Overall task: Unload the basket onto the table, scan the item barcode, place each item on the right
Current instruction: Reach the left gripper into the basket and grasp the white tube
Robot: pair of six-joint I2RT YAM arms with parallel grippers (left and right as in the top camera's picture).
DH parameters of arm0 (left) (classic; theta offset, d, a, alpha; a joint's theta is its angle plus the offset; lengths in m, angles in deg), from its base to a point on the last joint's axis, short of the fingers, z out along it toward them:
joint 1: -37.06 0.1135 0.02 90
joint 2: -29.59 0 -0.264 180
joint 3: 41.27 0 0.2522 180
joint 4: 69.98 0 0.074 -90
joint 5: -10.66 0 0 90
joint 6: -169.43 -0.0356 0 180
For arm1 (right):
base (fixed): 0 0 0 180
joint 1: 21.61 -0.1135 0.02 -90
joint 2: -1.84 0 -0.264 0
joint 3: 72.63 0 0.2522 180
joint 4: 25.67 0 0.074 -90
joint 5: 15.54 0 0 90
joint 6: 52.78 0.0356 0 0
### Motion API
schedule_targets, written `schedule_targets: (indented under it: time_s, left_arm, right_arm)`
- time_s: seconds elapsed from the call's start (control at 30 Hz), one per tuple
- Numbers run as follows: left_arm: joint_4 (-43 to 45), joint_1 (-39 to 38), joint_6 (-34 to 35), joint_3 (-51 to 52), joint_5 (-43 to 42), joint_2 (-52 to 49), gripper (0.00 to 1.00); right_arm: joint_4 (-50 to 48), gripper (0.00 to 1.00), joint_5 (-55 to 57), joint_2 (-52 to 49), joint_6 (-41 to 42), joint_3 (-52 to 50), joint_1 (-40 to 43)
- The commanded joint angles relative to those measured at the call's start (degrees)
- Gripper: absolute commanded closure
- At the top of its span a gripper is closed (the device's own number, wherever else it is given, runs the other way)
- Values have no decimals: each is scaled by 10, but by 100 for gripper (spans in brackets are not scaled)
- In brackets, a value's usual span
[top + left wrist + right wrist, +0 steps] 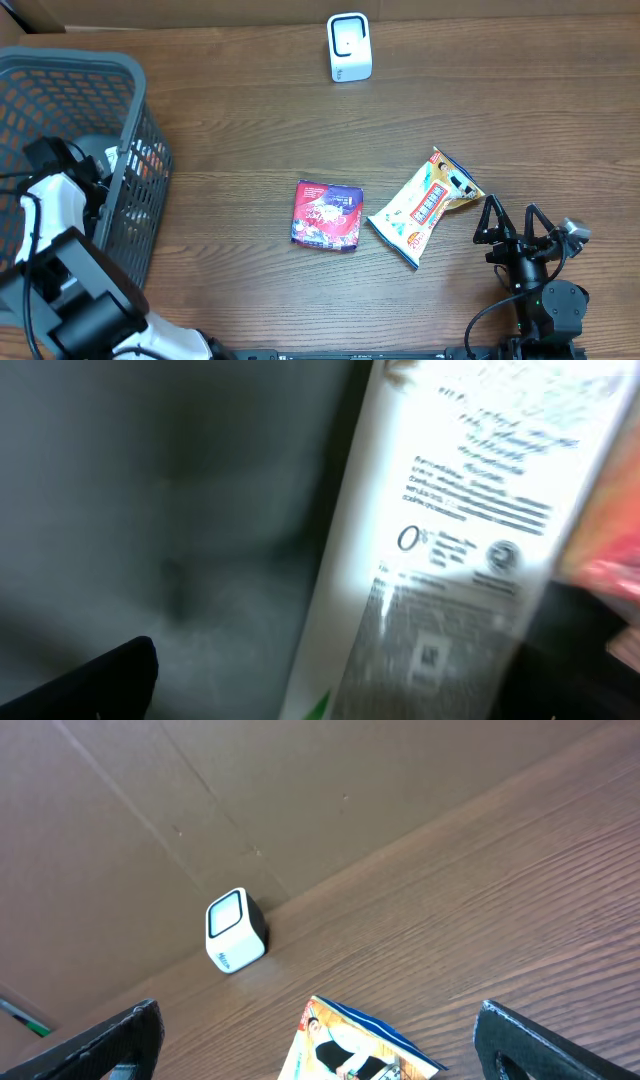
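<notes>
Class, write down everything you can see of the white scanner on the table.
The scanner is a small white box with rounded corners, plastic by the look, with a dark-framed pale window on its face and a black side. It stands upright at the far edge of the wooden table, close to the cardboard behind. Only the table touches it.

The white pack carries a large "0" beside a round seal and a small square code; its other print is too blurred to read.
</notes>
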Motion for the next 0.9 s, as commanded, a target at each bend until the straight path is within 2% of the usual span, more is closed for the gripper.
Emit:
schedule_targets:
  time_s: [0.0,0.03,0.07,0.1,0.13,0.27,0.47,0.67,0.87]
  left_arm:
    - [-11,-5,-15,11,-19,-59,3]
    - [-13,-5,-15,11,-19,-73,15]
    - [-16,-5,-15,11,-18,-83,40]
    - [-17,-4,-12,11,-19,-93,62]
    - [-19,-3,-11,11,-18,-98,72]
    - [-26,-3,-11,8,-16,-97,80]
    - [-103,-3,-11,-55,-13,-90,83]
    - [-256,-3,-11,-204,-13,-90,95]
    - [-396,-3,-11,-384,-24,-90,96]
  right_arm:
    - [-5,0,5,5,-4,-6,-4]
    - [-5,0,5,5,-4,-6,-4]
    - [-5,0,5,5,-4,-6,-4]
    - [-5,0,5,5,-4,-6,-4]
    - [-5,0,5,5,-4,-6,-4]
    - [-5,0,5,5,-4,-6,-4]
    - [-5,0,5,5,-4,-6,-4]
    - [-5,0,5,5,-4,-6,-4]
    - [-5,0,5,5,-4,-6,-4]
